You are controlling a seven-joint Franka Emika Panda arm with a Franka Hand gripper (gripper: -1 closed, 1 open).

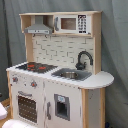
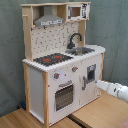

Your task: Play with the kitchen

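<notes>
1. The kitchen point(image 1: 55, 75) point(image 2: 62, 60) is standing upright before a grey-green curtain point(image 1: 115, 45); in the second exterior view we are seeing it resting on a light wooden floor point(image 2: 100, 112).
2. We are noting a white body with light-wood side posts and a rounded counter end by the sink point(image 1: 71, 75) point(image 2: 82, 50).
3. The black faucet point(image 1: 83, 59) point(image 2: 74, 40) is arching over the sink; the black hob point(image 1: 36, 66) point(image 2: 52, 59) is showing red rings.
4. The grey hood point(image 1: 38, 29) point(image 2: 49, 20) is hanging under the top shelf, beside a toy microwave point(image 1: 70, 23) point(image 2: 76, 11); the tile-patterned back point(image 2: 52, 37) is sitting behind.
5. The windowed oven door point(image 1: 27, 107) point(image 2: 64, 96) is looking closed.
6. The robot arm point(image 2: 114, 90) is reaching in from the second exterior view's right, near the lower cupboard door point(image 2: 90, 76). We cannot tell the state of its end effector, but it does not have hold of anything.
</notes>
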